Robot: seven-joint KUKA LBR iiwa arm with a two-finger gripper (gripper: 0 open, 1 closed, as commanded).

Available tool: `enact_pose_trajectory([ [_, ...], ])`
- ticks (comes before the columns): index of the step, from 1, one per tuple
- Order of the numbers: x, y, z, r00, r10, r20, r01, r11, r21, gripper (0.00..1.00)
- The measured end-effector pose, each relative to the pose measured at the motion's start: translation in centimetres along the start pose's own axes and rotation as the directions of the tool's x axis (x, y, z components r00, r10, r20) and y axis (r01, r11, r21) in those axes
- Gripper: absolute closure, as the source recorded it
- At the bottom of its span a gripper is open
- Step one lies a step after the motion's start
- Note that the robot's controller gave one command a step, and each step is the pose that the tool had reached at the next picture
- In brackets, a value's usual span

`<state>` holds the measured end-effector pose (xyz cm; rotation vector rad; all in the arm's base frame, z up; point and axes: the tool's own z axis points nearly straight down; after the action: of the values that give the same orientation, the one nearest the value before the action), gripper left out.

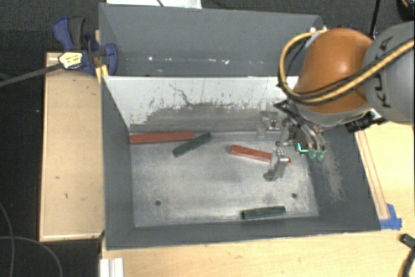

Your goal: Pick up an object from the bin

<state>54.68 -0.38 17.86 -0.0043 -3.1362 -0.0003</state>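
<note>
Front green bar [262, 212] lay apart, while the gripper [277, 168], its grip unclear, hung just beside the small red bar [249, 153], well placed to take it.

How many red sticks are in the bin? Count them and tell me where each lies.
2. A long red stick lies back left in the bin; a shorter red stick lies right of centre, just left of the gripper. The arm could hide others.

The grey metal bin [194, 186] holds four loose things. Two are red: a long red bar [162, 137] and a shorter red bar [249, 153]. Two are dark green: a tilted green stick [192, 144] and a front green stick [262, 212].
</note>
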Motion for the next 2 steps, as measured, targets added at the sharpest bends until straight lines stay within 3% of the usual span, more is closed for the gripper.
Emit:
enact_pose_trajectory([
  [1,-2.9,-2.74,11.16,0.987,-0.16,0.002,0.16,0.987,0.0,0.0],
  [2,-3.04,-2.68,10.76,0.987,-0.16,0.008,0.16,0.987,0.001,1.0],
])
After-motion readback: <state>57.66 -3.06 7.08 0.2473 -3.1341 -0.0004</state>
